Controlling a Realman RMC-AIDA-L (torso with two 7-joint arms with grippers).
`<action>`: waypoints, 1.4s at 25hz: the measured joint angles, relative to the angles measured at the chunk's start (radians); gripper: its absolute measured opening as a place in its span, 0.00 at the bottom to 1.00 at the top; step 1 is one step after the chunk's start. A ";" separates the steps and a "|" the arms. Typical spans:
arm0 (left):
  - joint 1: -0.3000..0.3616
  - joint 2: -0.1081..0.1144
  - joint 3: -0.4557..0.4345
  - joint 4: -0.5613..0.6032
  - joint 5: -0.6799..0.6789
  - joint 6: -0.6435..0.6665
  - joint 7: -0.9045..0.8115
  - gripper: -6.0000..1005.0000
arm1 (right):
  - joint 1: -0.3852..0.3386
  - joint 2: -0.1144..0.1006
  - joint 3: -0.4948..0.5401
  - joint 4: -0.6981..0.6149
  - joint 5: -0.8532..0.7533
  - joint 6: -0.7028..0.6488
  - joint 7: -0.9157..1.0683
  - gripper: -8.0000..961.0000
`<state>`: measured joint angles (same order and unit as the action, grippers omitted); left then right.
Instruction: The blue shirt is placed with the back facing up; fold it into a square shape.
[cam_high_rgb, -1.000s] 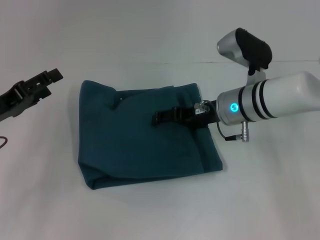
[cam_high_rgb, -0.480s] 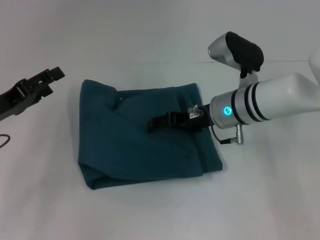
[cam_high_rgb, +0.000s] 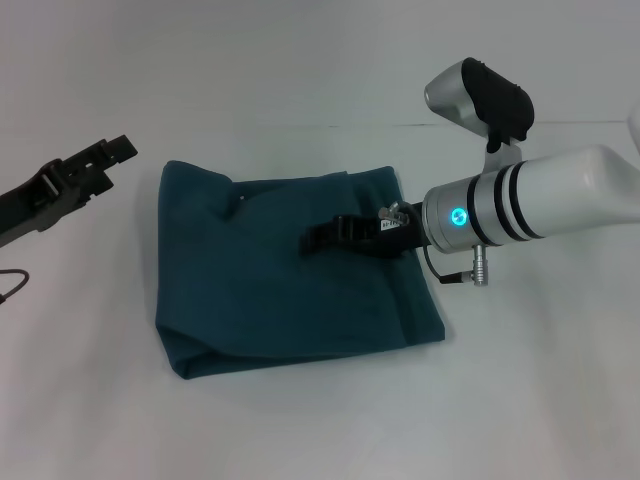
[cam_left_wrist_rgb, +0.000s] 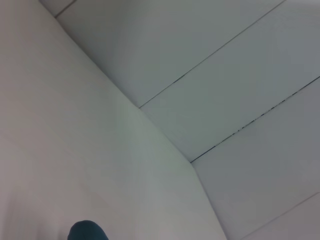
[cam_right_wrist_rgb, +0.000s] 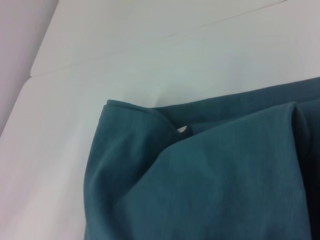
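The blue shirt (cam_high_rgb: 260, 300) lies folded into a rough square on the white table, its back side up, with a loose fold at its far left corner. My right gripper (cam_high_rgb: 312, 238) hovers low over the shirt's middle, reaching in from the right and pointing left. The right wrist view shows the shirt (cam_right_wrist_rgb: 200, 180) close up, its folded corner against the table. My left gripper (cam_high_rgb: 118, 150) hangs off the shirt, beyond its far left corner. Only a small bit of the shirt (cam_left_wrist_rgb: 87, 231) shows in the left wrist view.
The white table (cam_high_rgb: 300, 430) spreads out on all sides of the shirt. A seam in the white backdrop (cam_high_rgb: 300, 125) runs just behind it. A thin cable (cam_high_rgb: 12, 285) loops at the left edge.
My right gripper pushed slightly left over the shirt, then drew back to about where it was. The left arm crept a little to the right. The shirt has not moved.
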<state>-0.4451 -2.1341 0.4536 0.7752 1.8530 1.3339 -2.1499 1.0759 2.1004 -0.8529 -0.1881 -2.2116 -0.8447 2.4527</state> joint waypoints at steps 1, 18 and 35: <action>0.000 0.001 -0.001 -0.002 0.000 -0.001 0.001 0.86 | 0.000 0.000 0.000 0.000 0.000 0.000 0.000 0.74; 0.002 0.002 -0.001 -0.002 0.000 -0.005 0.002 0.86 | -0.004 0.000 0.004 -0.032 0.019 -0.009 -0.001 0.23; 0.011 0.006 -0.003 -0.002 -0.016 -0.003 0.002 0.86 | -0.052 -0.007 0.000 -0.217 0.039 -0.155 0.047 0.13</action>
<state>-0.4342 -2.1282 0.4507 0.7731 1.8367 1.3305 -2.1477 1.0242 2.0939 -0.8528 -0.4046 -2.1728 -0.9994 2.4995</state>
